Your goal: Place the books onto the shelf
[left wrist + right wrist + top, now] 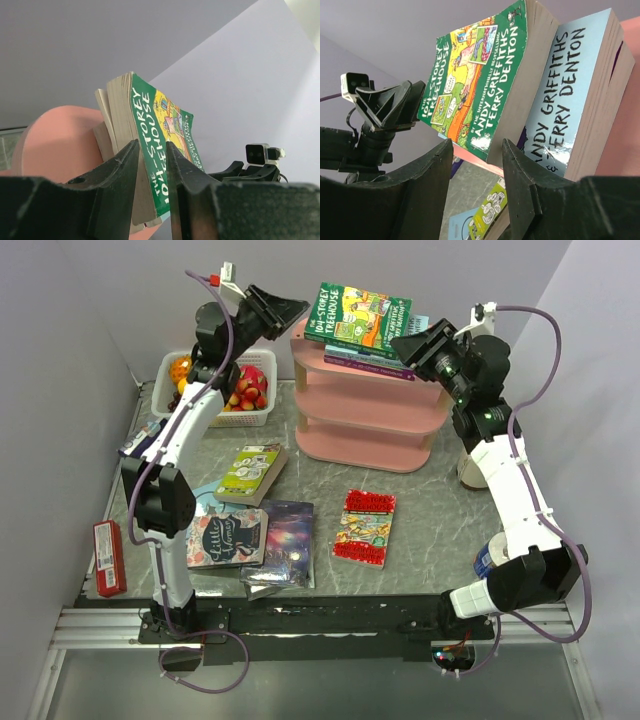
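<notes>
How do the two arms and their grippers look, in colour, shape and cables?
Both arms have white links and bulky black joints. The left arm and right arm each carry a loose purple cable. The left gripper and right gripper are black, with two thick wedge-shaped fingers. A small white camera sits on each wrist. Green lights glow on the right arm.

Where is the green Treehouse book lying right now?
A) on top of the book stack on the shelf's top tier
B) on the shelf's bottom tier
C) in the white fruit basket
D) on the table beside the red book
A: the green Treehouse book rests on the other books stacked on the top tier of the pink shelf, well above the table.
</notes>
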### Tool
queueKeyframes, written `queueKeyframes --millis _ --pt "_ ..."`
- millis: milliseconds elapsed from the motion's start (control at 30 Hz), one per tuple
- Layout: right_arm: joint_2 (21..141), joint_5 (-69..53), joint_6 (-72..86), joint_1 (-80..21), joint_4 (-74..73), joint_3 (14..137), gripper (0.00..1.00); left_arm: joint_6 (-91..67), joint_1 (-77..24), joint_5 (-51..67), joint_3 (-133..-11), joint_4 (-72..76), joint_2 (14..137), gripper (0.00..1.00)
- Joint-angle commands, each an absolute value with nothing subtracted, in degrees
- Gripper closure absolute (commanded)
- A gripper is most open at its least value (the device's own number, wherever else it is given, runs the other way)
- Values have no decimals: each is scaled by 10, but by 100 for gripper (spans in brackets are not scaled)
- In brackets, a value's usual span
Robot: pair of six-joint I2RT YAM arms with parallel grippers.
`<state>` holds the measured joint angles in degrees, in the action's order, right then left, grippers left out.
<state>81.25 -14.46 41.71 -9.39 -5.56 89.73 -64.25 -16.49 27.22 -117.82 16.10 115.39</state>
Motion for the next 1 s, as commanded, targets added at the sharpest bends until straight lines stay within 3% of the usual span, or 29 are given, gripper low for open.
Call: queueKeyframes --millis 0,967 --pt "817 -145 412 -89 -42 928 49 -642 -173 285 -1202 185 1158 66" --pt "813 -163 413 -90 -44 929 53 -631 -217 309 -1221 181 1180 69"
